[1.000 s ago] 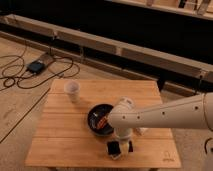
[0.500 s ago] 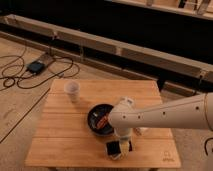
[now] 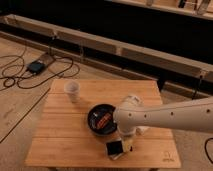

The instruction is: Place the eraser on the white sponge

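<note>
The eraser is a small black block near the front edge of the wooden table. A pale strip of the white sponge shows at the eraser's lower right edge, and the eraser seems to lie on it. My gripper comes down from the white arm at the right. It sits right at the eraser's right side, partly hidden by the wrist.
A round black bowl with an orange item inside stands just behind the eraser. A white cup stands at the table's back left. Cables and a dark box lie on the floor at the left.
</note>
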You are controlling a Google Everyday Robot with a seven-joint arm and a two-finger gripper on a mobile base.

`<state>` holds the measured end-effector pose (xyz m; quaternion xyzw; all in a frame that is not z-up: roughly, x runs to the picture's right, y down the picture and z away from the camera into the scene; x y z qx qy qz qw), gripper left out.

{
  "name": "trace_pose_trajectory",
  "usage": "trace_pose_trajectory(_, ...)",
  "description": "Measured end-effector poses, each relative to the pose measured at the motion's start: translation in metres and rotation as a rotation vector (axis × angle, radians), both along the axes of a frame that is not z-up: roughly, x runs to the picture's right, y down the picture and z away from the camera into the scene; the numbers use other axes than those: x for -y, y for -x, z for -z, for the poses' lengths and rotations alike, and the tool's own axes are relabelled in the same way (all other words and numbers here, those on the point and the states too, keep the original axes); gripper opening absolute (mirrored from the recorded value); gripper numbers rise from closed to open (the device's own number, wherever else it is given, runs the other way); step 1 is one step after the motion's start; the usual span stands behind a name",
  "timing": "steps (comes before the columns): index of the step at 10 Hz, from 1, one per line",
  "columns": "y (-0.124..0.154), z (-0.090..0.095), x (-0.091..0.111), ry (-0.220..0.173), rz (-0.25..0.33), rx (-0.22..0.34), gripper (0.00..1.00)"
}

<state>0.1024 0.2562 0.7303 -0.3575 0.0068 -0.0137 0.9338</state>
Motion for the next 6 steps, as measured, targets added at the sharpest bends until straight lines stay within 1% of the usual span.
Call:
trace_pose_trajectory(3,-0.011,0.004,0.027,-0.044,0.011,0.070,0.70)
trace_pose_trajectory(5,-0.016,0.006,0.033,-0.054,0.014,0.089,0.70)
trace_pose_trajectory(6,-0.015,0.006,0.034,-0.054,0.015,0.091,0.70)
